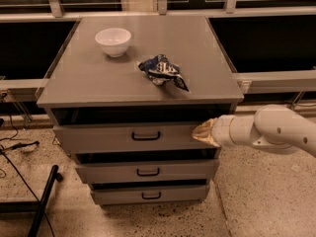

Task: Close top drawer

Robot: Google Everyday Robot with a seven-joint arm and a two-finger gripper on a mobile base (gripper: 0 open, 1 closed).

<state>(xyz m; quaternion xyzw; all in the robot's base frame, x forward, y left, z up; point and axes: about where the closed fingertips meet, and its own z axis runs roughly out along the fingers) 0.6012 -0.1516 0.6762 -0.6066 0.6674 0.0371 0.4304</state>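
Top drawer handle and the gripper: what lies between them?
Only the top drawer's bare front, in the camera view; the gripper sits at its right end.

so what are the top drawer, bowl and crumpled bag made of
The top drawer: likely painted metal, flat matte grey front, black wire handle. The bowl: ceramic or plastic, smooth white, slight sheen. The crumpled bag: plastic or foil film, sharp creases. The gripper sits at the drawer front's right end.
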